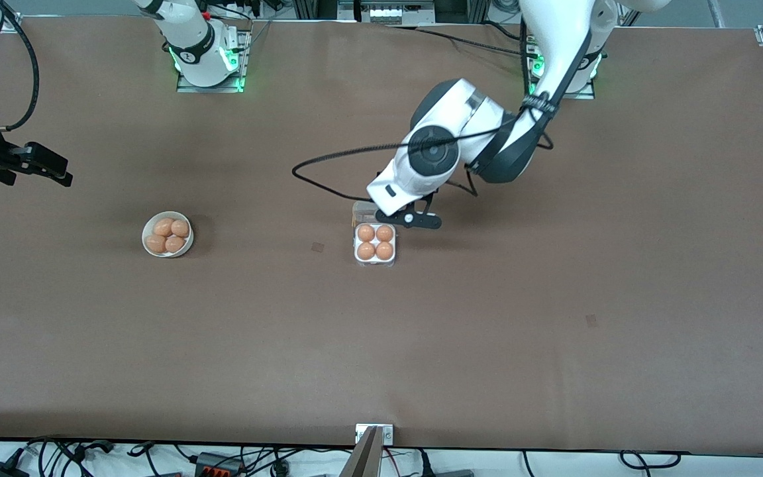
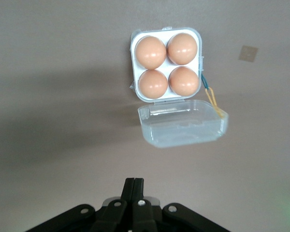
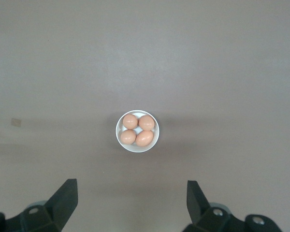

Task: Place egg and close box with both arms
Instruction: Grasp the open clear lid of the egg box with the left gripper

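On counter (image 1: 554,344): box (image 1: 375,244), lid open, four eggs; left claw (image 2: 134,186) pinched empty over lid; right claw (image 3: 130,193) wide, empty, waiting.

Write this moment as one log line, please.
clear-plastic egg carton: four orange-brown eggs in, lid open | left gripper: shut, empty, by the lid | right gripper: open, waiting | round white bowl: four eggs

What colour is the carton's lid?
Clear, colourless plastic; the lid hangs open beside the four eggs, best seen in the left wrist view.
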Controlling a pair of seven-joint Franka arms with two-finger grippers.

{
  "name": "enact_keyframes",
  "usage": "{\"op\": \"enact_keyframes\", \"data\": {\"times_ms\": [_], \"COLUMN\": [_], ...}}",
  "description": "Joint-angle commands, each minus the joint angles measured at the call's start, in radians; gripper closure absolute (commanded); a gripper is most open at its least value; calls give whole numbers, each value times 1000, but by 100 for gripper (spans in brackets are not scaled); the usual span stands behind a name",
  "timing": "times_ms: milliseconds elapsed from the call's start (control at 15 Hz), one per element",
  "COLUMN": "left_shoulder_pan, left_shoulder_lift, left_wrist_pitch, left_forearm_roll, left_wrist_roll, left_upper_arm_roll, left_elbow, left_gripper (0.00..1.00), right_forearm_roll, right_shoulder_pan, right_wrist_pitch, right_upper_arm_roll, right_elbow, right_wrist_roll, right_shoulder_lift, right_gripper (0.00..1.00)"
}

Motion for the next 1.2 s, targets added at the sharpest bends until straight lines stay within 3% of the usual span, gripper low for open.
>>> {"op": "enact_keyframes", "data": {"times_ms": [0, 733, 1133], "left_shoulder_pan": [-37, -100, -94], "left_shoulder_lift": [86, 178, 249], "left_wrist_pitch": [11, 71, 97], "left_forearm_roll": [-13, -44, -41], "left_wrist_roll": [31, 102, 132], "left_upper_arm_roll": [9, 9, 12], "left_elbow": [44, 61, 153], "left_gripper": [99, 99, 99], "right_forearm_roll": [2, 1, -1], "right_shoulder_pan": [-16, -11, -11], "right_wrist_pitch": [-15, -18, 3], "right_upper_arm_roll": [0, 2, 2], "right_elbow": [-18, -18, -9], "right_wrist_roll": [4, -8, -11], "right_shoulder_lift": [-28, -26, -28], "right_gripper": [0, 0, 0]}}
